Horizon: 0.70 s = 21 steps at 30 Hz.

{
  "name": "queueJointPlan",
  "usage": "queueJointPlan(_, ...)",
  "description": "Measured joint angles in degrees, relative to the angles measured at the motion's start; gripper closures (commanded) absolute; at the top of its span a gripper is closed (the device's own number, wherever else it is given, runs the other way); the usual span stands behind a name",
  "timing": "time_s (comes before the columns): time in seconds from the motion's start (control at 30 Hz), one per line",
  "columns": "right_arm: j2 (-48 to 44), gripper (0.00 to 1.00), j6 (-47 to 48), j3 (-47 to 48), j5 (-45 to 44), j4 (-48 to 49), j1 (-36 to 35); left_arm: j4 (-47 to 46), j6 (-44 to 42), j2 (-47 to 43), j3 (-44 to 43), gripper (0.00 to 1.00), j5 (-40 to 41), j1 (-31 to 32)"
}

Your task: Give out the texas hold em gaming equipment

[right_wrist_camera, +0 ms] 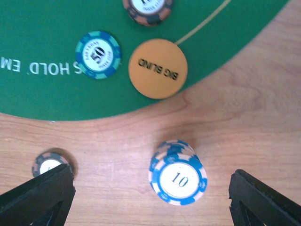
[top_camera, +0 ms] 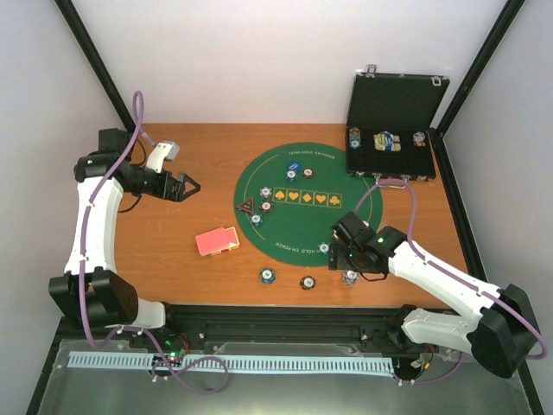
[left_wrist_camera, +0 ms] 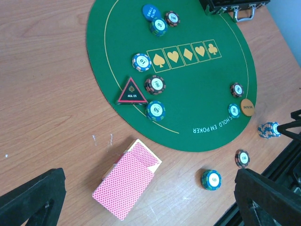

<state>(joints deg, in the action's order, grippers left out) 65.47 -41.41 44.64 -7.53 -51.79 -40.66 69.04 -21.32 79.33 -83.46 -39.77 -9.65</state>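
The right gripper (right_wrist_camera: 151, 172) hangs low with its claw spread wide. One finger stands at 9 o'clock and the other at 3 o'clock of a short stack of blue-and-white 10 chips (right_wrist_camera: 178, 179), and neither touches it. The stack stands on the bare wooden table (right_wrist_camera: 263, 117), just off the green felt mat (right_wrist_camera: 47, 94). At its 12 o'clock, on the mat's rim, lies the orange BIG BLIND disc (right_wrist_camera: 158, 68), with a teal 50 chip (right_wrist_camera: 98, 54) just beside that at 9 o'clock.

From above, the stack sits at about 5 o'clock of the mat. The left gripper (top_camera: 192, 187), claw likewise spread and pinching nothing, hovers over the table out past the mat's 9 o'clock side. Its camera shows the red-backed deck of cards (left_wrist_camera: 127, 186) off the mat at 8 o'clock (a pale card shows at its far end). The ALL IN triangle (left_wrist_camera: 132, 92) lies at the mat's 9 o'clock edge and the blue SMALL BLIND disc (left_wrist_camera: 150, 12) toward 11 o'clock. The open black case (top_camera: 397, 99) stands at 2 o'clock.
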Motion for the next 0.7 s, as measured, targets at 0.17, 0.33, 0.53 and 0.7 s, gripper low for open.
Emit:
queueJointPlan(0.17, -2.7, 0.12, -2.4, -4.4, 0.4, -0.2, 0.0, 0.0, 0.0, 0.0, 1.4, 0.00, -0.4, 0.0)
queueJointPlan(0.33, -1.2, 0.18, -3.2, -6.2, 0.7, 1.6, 0.0, 0.0, -0.2, 0.0, 1.9, 0.00, -0.3, 0.0)
queueJointPlan(0.53, 0.7, 0.29, -3.8, -8.8, 1.1, 4.5, 0.0, 0.0, -0.2, 0.0, 2.0, 0.00, -0.3, 0.0)
queueJointPlan(0.7, 1.5, 0.40, -3.9, -9.5, 1.5, 5.8, 0.0, 0.0, -0.2, 0.0, 2.0, 0.00, -0.3, 0.0)
